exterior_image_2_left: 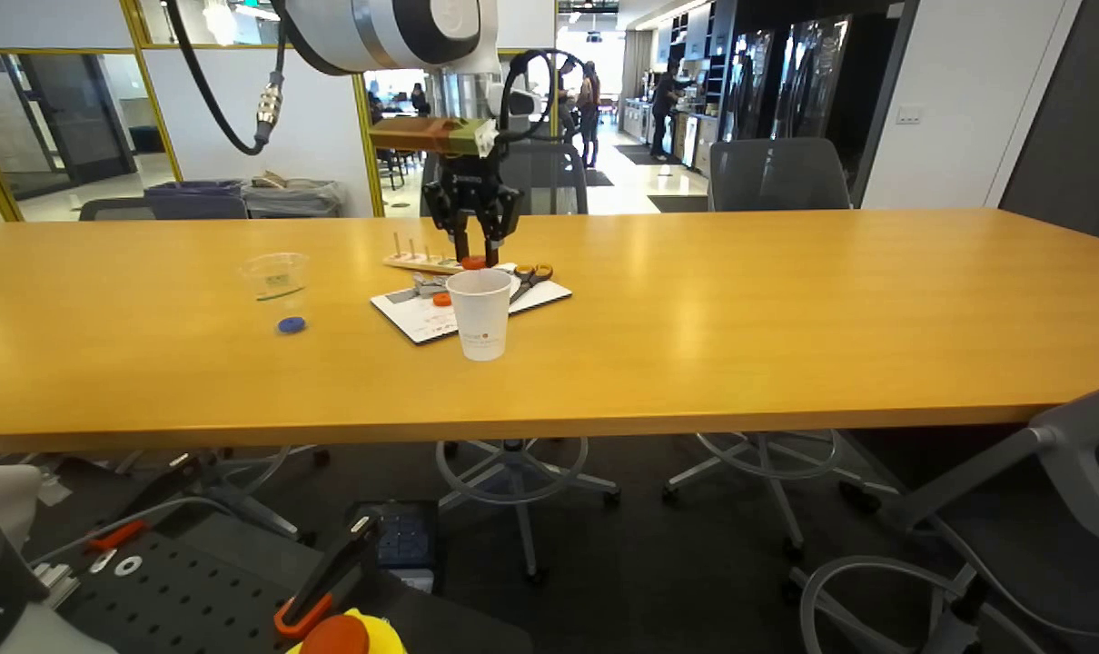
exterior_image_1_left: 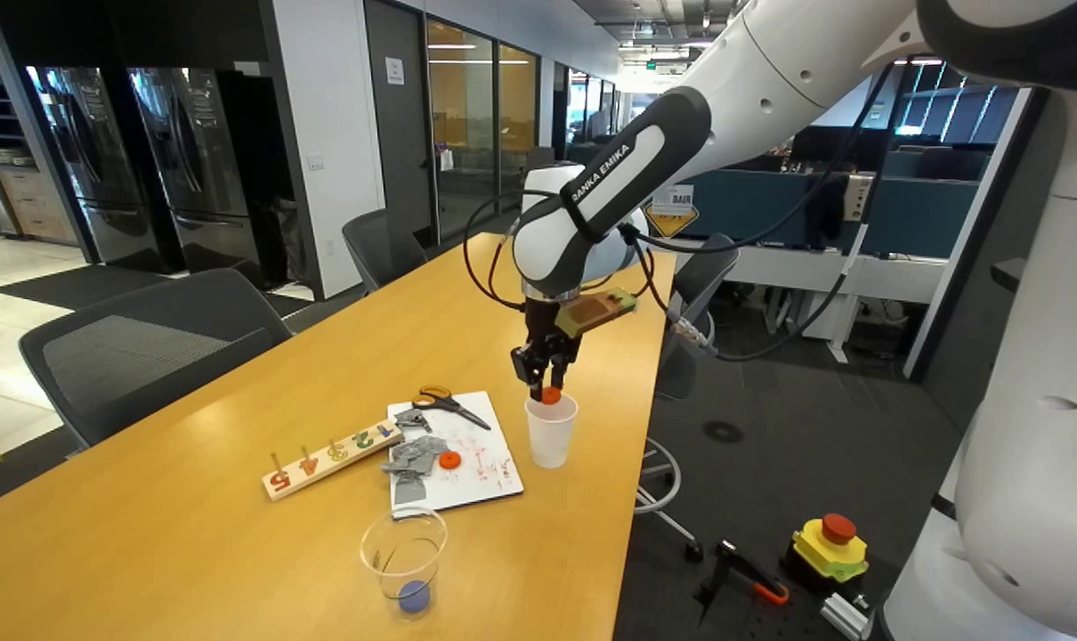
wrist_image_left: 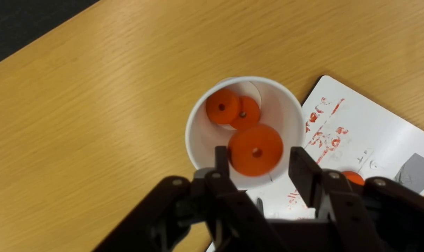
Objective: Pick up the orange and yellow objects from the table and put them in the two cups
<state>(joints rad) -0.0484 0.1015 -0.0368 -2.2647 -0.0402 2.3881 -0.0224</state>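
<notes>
From my remote station I read the pincer [wrist_image_left: 260, 154] as spread: in the wrist view an orange disc [wrist_image_left: 248, 150] sits between the tips, close to the one at 9 o'clock, with a gap toward 3 o'clock. I cannot tell whether it is supported or dropping. Position: at the mouth of the white paper cup [exterior_image_1_left: 550, 438], which stands upright on the tabletop [exterior_image_1_left: 547, 552]; two further orange discs [wrist_image_left: 214, 105] lie inside, toward 11 o'clock of that cup. In an exterior view, a fourth orange disc [exterior_image_1_left: 449, 460] lies on the white board [exterior_image_1_left: 467, 490], between 8 and 9 o'clock from the cup; the clear cup [exterior_image_1_left: 392, 561], with a blue disc [exterior_image_1_left: 414, 596] at its bottom, stands between 7 and 8 o'clock. I distinguish no yellow discs. Handling: I judge the discs light, rigid and smooth enough to slip; pinch across opposite points of the rim, with low force. The paper wall probably yields; avoid contact. Markings: the arm [exterior_image_1_left: 752, 98] shows "RANKA EMIKA", first letter unclear; a sign [exterior_image_1_left: 674, 198] reads "BAIR"; the wooden strip [exterior_image_1_left: 323, 462] carries numerals, 5 and 4 legible; I cannot read the board's red handwriting [wrist_image_left: 335, 141] or the print [exterior_image_2_left: 483, 340] on the white cup.
</notes>
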